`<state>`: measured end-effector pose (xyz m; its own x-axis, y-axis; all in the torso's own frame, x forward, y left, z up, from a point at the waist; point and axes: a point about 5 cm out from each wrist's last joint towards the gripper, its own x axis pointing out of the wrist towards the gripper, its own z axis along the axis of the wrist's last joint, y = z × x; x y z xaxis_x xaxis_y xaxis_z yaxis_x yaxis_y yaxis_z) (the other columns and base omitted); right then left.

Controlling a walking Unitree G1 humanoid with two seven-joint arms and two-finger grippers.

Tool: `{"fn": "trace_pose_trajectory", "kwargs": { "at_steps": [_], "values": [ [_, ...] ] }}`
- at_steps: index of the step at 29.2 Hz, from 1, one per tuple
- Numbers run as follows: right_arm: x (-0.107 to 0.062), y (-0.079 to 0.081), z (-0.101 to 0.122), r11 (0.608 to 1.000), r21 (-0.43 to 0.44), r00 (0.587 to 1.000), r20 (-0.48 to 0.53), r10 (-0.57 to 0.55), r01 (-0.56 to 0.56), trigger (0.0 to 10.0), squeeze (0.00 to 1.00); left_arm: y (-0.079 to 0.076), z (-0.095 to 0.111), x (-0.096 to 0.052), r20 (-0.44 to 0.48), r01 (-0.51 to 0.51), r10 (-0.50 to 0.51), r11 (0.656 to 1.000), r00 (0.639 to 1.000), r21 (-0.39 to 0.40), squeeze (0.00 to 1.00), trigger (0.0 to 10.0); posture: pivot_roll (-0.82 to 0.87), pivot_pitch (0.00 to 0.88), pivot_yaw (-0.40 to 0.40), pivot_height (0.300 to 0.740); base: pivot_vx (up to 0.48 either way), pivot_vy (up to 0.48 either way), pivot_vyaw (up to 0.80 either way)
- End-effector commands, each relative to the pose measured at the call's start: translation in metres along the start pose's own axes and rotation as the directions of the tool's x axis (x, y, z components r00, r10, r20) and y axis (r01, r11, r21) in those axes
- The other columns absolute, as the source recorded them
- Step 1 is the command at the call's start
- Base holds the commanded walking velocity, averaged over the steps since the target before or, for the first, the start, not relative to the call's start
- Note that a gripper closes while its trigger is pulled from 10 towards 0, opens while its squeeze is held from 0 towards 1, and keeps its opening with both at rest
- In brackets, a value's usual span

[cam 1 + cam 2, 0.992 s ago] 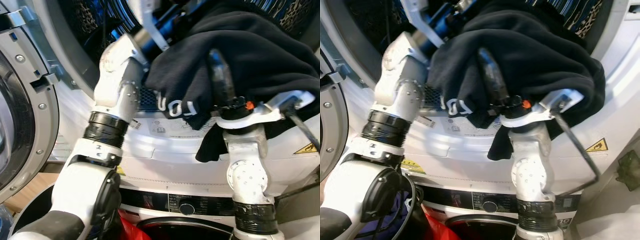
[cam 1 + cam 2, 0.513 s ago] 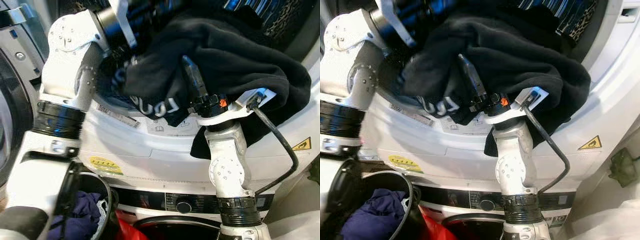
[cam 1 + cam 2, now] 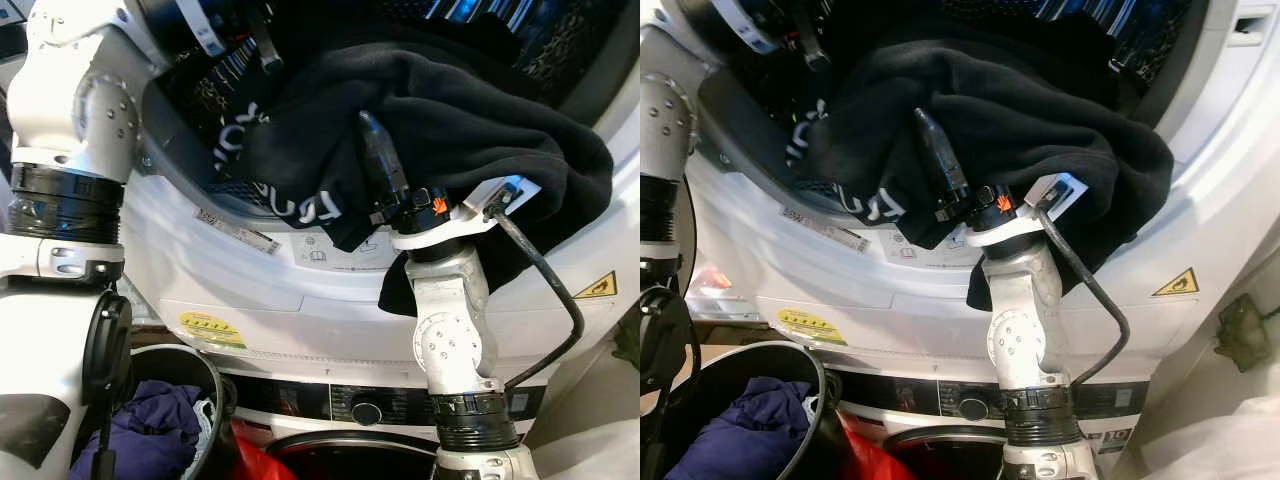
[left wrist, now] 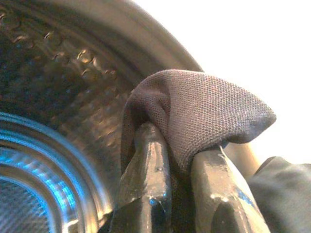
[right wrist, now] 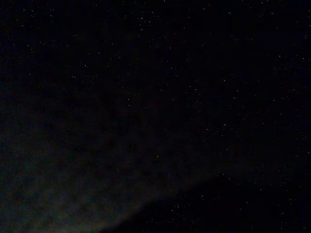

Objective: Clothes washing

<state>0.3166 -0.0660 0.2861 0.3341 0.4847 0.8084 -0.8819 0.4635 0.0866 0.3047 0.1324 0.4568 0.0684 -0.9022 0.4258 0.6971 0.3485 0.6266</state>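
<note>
Since 1 s ago the left arm has swung up and outward w/ the camera shifting too; the black garment [image 3: 470, 120] has been dragged further toward the drum [image 4: 53, 111], less of its lettered hem hanging over the door rim.

Garment now: bulk draped across the washer's door opening [image 3: 1200, 170], long axis running from the left pincer [image 4: 182, 160] across to the right pincer [image 3: 375, 150], one flap hanging down behind the right forearm. Left pincer is closed on a fold of the fabric, cloth bunched between and over its fingers [image 4: 146, 160], inside the drum mouth. Right pincer sits under the cloth's mid part; one finger pokes up against it, can't tell if it grips – right wrist view is just dark.

Judgement: left arm is nearer the drum, so the push goes inward from there; the hanging flap + right arm's cable [image 3: 550, 290] could snag.

Below the pincers: basket [image 3: 790, 380] w/ purple clothes [image 3: 735, 435], lower machine's dial [image 3: 366, 412].
</note>
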Motion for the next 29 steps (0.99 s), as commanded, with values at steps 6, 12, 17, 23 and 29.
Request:
{"fn": "trace_pose_trajectory", "kwargs": {
  "at_steps": [6,12,17,23,29],
  "values": [
    [-0.006,-0.002,-0.014,0.998,0.027,0.998,-0.04,-0.056,0.057,10.0,0.0,0.0,0.022,-0.024,-0.093,0.108,-0.108,0.994,0.99,-0.001,0.0,10.0,0.08,0.0,0.167,0.74,0.0,0.0,0.0],
    [-0.005,0.0,-0.017,0.998,0.022,0.997,-0.052,-0.058,0.06,10.0,0.0,-0.01,0.022,-0.031,-0.091,0.168,-0.174,0.983,0.98,-0.066,0.0,10.0,0.08,0.0,0.172,0.74,0.0,0.0,0.0],
    [-0.002,0.001,-0.022,0.997,0.021,0.995,-0.062,-0.075,0.076,10.0,0.0,-0.022,0.027,-0.043,-0.064,0.247,-0.261,0.954,0.963,-0.17,0.0,10.0,0.08,0.0,0.176,0.74,0.0,0.0,0.0],
    [0.002,0.003,-0.026,0.996,0.027,0.995,-0.059,-0.08,0.082,10.0,0.0,-0.033,0.017,-0.057,-0.225,0.225,-0.269,0.952,0.936,-0.207,0.0,10.0,0.1,0.0,0.181,0.74,0.0,0.0,0.0],
    [0.004,0.003,-0.028,0.995,0.045,0.995,-0.044,-0.092,0.094,10.0,0.0,-0.032,0.001,-0.038,-0.256,0.053,-0.064,0.997,0.965,-0.051,0.0,10.0,0.11,0.0,0.177,0.74,0.0,0.0,0.0]
  ]
}}
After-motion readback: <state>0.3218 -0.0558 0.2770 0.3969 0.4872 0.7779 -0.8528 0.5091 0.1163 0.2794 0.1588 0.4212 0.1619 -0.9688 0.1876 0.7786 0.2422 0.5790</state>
